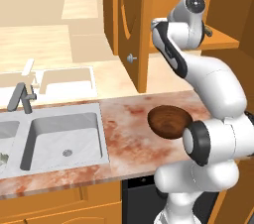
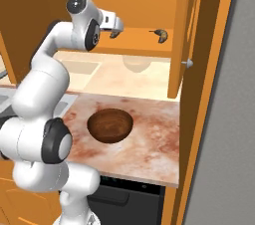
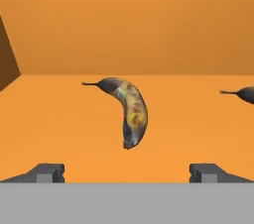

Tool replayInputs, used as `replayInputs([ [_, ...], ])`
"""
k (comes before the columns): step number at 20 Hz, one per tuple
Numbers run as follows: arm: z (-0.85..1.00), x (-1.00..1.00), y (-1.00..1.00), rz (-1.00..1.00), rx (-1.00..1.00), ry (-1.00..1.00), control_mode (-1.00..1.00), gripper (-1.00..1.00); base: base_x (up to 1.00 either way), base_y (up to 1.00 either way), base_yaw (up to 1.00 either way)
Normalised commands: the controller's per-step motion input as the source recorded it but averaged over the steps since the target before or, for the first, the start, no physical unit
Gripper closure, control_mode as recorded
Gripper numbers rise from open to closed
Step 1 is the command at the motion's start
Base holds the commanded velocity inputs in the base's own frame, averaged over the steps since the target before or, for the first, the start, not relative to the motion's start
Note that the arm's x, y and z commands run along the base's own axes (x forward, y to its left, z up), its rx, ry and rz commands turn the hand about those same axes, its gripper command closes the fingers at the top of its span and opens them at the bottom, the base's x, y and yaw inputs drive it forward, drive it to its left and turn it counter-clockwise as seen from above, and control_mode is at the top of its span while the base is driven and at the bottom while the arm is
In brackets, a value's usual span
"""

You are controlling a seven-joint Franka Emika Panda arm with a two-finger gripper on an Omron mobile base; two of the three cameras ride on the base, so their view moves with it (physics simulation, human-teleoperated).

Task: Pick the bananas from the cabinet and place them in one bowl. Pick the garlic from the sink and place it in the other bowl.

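While spread wide, the tool (image 3: 127, 171) faces the bananas (image 3: 130, 111), touching nothing.

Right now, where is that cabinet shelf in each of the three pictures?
Left base view: the cabinet shelf is upper right, an orange ledge just right of the arm's top.
Right base view: it runs across the upper middle.
Hand view: it is the orange floor across the middle.
Shared landmarks: the nearer banana links the last two views; the wooden bowl links the base views.
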Motion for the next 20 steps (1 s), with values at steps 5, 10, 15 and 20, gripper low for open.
replayInputs([
  [5, -0.1, 0.21, -0.05, 0.0, 0.0, 0.0, -1.0, -1.0, 0.0, 0.0, 0.0],
  [10, -0.11, 0.21, -0.02, 0.0, 0.0, 0.0, -1.0, -1.0, 0.0, 0.0, 0.0],
  [15, -0.06, 0.21, -0.06, 0.0, 0.0, 0.0, -1.0, -1.0, 0.0, 0.0, 0.0],
  [20, 0.0, 0.24, -0.01, 0.0, 0.0, 0.01, -1.0, -1.0, 0.0, 0.0, 0.0],
])
